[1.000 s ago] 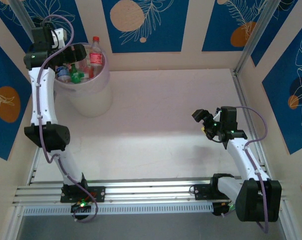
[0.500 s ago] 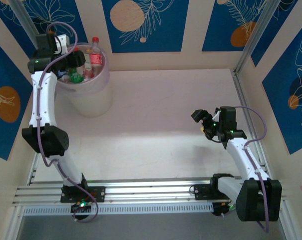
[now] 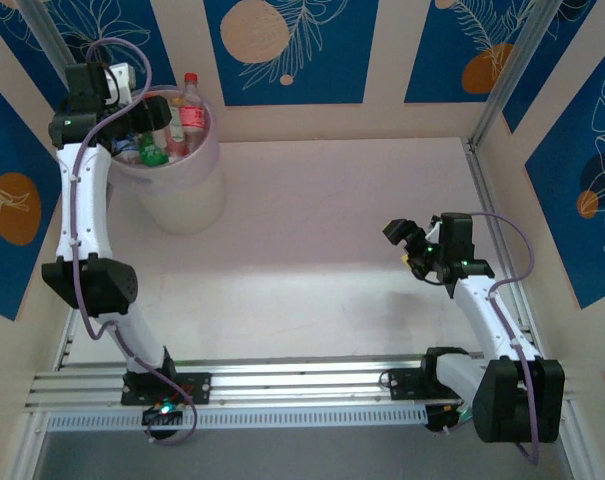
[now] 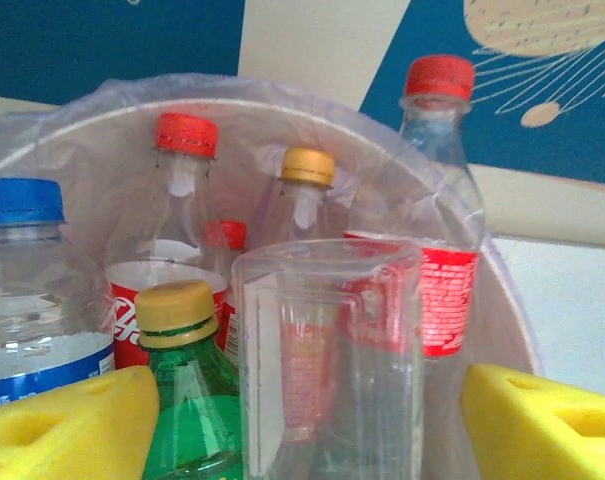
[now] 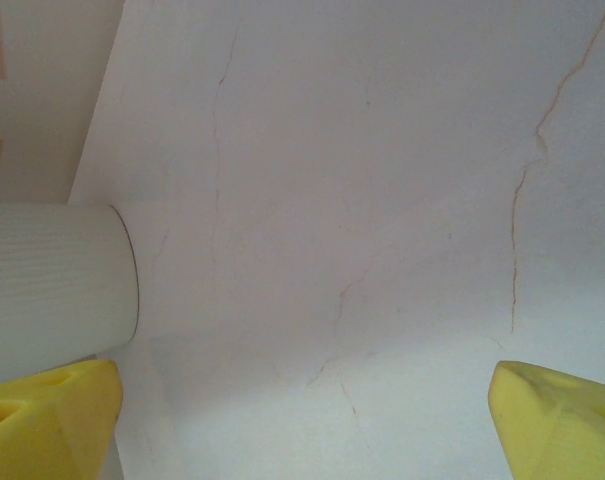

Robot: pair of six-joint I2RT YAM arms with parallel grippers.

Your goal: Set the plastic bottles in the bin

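Round translucent pale pink-lilac plastic bin [image 3: 218, 150]: stands in the far-left corner of the pale table [image 3: 332, 220], close to the blue-and-cream back wall [image 3: 282, 50] and the left wall; open table to its right and in front.
Open room: broad bare table between the bin and the right arm; bounded by the aluminium rail [image 3: 302, 380] along the near edge and by walls on the other three sides.
Small plastic bottles: packed upright inside the bin, among them a green bottle with a yellow cap [image 4: 187, 400], a clear bottle with a blue cap and blue label [image 4: 27, 300] and a clear yellow-capped bottle [image 4: 307, 175].
Tall clear red-labelled, red-capped bottle [image 3: 191, 105]: at the far rim, neck above it.
Clear unlabelled bottle [image 4: 327, 350]: nearest the left wrist camera, centred between the pads, apart from the right one.
Left gripper [image 3: 150, 118]: over the left side of the bin mouth; spread wide, left yellow foam pads [image 4: 62, 425] at the lower corners of the wrist view, clamping nothing.
Right gripper [image 3: 402, 238]: above bare table on the right, well apart from the bin; spread wide, right yellow foam pads [image 5: 52, 415] gripping nothing.
Change over the last second: left elbow shifted slightly left toward the side wall; right arm and the tall bottle in the same places.
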